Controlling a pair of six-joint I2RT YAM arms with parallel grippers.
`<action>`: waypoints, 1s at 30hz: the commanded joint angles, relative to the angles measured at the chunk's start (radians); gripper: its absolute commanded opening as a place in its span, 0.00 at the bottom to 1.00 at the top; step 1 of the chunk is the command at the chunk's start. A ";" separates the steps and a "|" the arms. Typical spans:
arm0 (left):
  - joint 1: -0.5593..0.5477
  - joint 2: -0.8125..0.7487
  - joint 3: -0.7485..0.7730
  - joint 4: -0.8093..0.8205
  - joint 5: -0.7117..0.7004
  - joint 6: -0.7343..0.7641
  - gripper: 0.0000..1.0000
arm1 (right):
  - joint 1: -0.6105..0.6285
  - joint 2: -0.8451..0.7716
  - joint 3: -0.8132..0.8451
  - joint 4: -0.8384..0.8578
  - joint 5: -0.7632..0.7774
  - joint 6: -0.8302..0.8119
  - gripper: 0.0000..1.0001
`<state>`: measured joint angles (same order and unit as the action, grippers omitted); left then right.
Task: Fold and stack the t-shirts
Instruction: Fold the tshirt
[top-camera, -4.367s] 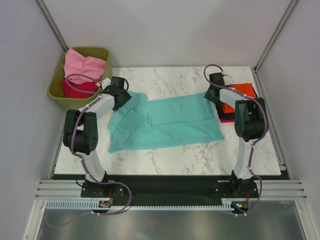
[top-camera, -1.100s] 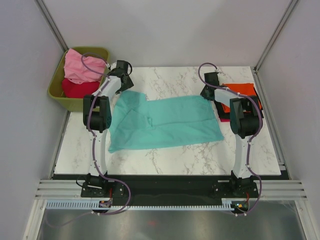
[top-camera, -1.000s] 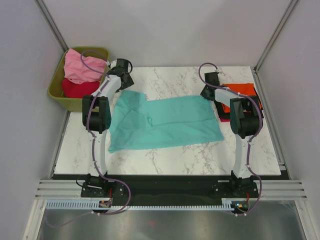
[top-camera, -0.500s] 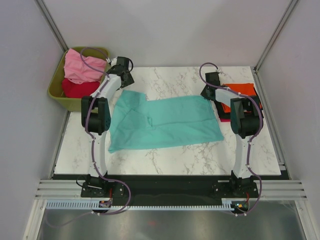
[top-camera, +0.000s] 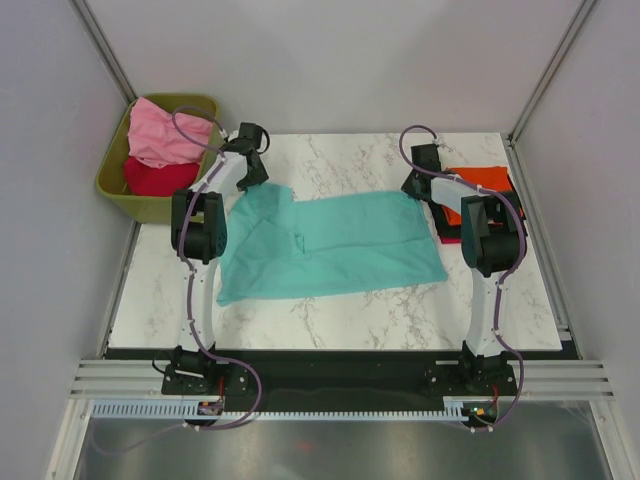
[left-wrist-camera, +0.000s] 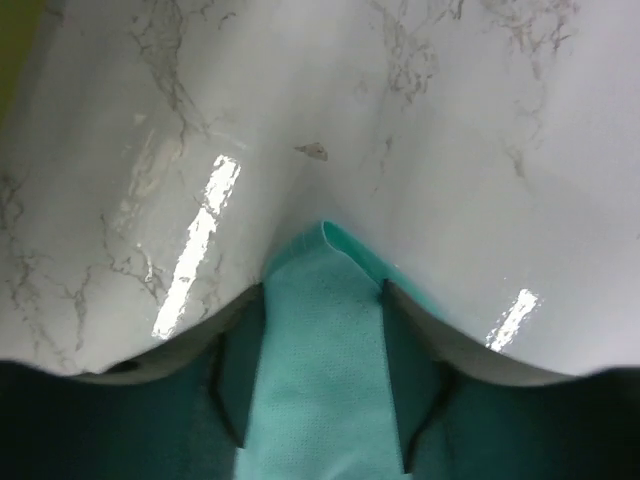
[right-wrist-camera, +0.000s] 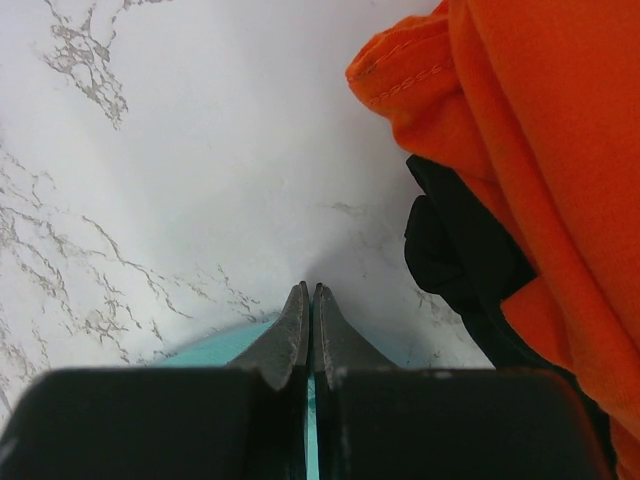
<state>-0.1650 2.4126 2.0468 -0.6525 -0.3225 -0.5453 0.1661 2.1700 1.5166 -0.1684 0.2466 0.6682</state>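
Note:
A teal t-shirt (top-camera: 330, 245) lies spread flat on the marble table (top-camera: 350, 310). My left gripper (top-camera: 256, 180) is at its far left corner. In the left wrist view the left gripper (left-wrist-camera: 322, 300) is open, its jaws apart on either side of a strip of the teal t-shirt (left-wrist-camera: 320, 380), whose tip rests on the table. My right gripper (top-camera: 415, 190) is at the far right corner. In the right wrist view the right gripper (right-wrist-camera: 311, 290) is shut, with a thin edge of teal cloth (right-wrist-camera: 215, 350) pinched between its jaws. An orange t-shirt (top-camera: 488, 180) lies folded over a black t-shirt (right-wrist-camera: 450, 250) at the right.
An olive-green bin (top-camera: 115, 185) stands at the far left corner, holding a pink t-shirt (top-camera: 165, 130) and a crimson red t-shirt (top-camera: 155, 178). A red edge (top-camera: 455, 240) shows under the right-hand stack. Grey walls close in the table on three sides.
The left gripper has shifted a little right and down onto the teal shirt's far left corner, and its jaws have narrowed. The right arm has moved slightly, and its gripper has shut.

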 joint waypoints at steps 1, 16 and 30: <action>0.024 0.039 0.041 -0.045 0.057 -0.021 0.50 | -0.002 -0.018 -0.018 -0.008 -0.007 0.013 0.00; 0.033 0.181 0.347 -0.003 0.166 0.048 0.02 | -0.020 -0.098 -0.105 0.040 0.071 0.036 0.00; 0.028 -0.110 0.050 0.172 0.114 0.119 0.02 | -0.030 -0.159 -0.090 0.047 0.031 0.010 0.00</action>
<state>-0.1349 2.4374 2.1239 -0.5640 -0.1833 -0.4843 0.1444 2.0884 1.4200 -0.1349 0.2840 0.6914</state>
